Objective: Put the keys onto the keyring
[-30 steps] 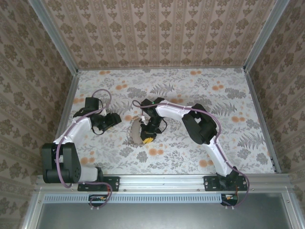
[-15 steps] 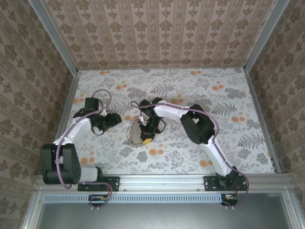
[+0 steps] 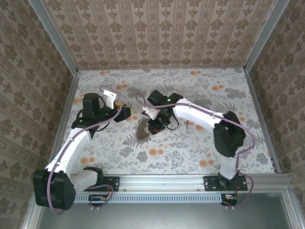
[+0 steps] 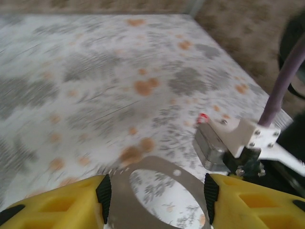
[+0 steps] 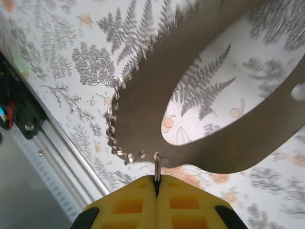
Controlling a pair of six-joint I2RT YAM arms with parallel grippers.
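Pinching what looks like a thin key blade (image 5: 156,167) at the rim of the keyring (image 5: 143,109), right jaws fully shut; left jaws half spread, empty, at 10 o'clock. Red key (image 3: 187,125) loose on desk (image 3: 181,157) at 3 o'clock. Threading seemingly unfinished.

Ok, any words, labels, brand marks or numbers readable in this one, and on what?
None readable. The flat grey-brown metal loop is bare, the yellow plastic pads of the right gripper and left gripper carry no marking, and the floral tabletop has only pattern. The tiny red-headed key is too small to tell.
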